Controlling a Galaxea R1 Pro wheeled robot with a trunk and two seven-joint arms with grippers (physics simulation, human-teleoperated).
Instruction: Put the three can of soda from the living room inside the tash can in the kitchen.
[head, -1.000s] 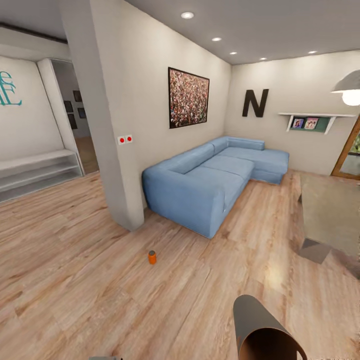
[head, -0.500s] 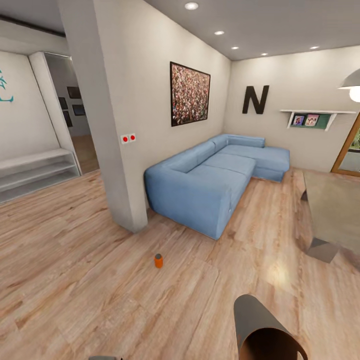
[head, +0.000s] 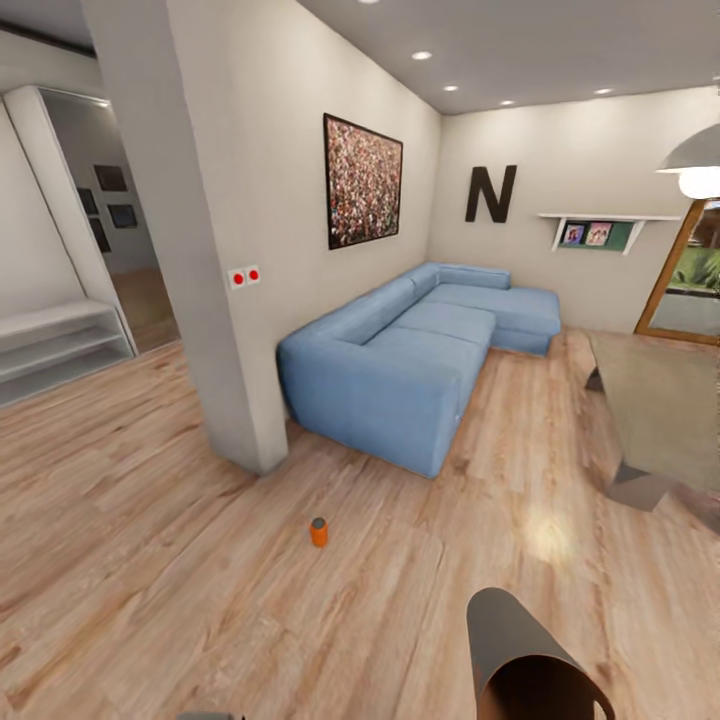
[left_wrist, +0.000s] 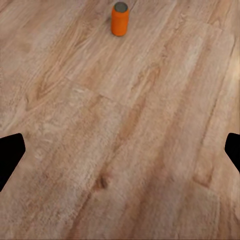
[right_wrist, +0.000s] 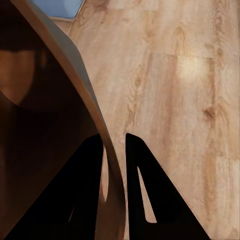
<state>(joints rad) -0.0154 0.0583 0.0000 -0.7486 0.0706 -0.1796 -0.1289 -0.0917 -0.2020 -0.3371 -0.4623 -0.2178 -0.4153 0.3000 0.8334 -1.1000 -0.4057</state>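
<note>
One orange can of soda (head: 318, 531) with a silver top stands upright on the light wood floor of the living room, in front of the wall end. It stands well beyond my left gripper (left_wrist: 120, 155), which is open and empty over bare planks; the can (left_wrist: 119, 19) is far from its fingertips (left_wrist: 10, 155). The tash can (head: 530, 660), grey outside and coppery brown inside, is at the head view's lower edge. My right gripper (right_wrist: 115, 150) is shut on its rim (right_wrist: 75, 75), one finger inside the wall and one outside.
A blue corner sofa (head: 420, 350) stands behind the can against the wall. A thick wall end (head: 190, 250) juts out left of it. A low grey table (head: 660, 410) is at the right. White shelves (head: 50, 340) and a doorway lie far left.
The whole head view has shifted as the robot moves closer and turns; the can now sits slightly lower and further right in the picture. The bin stays held the same way.
</note>
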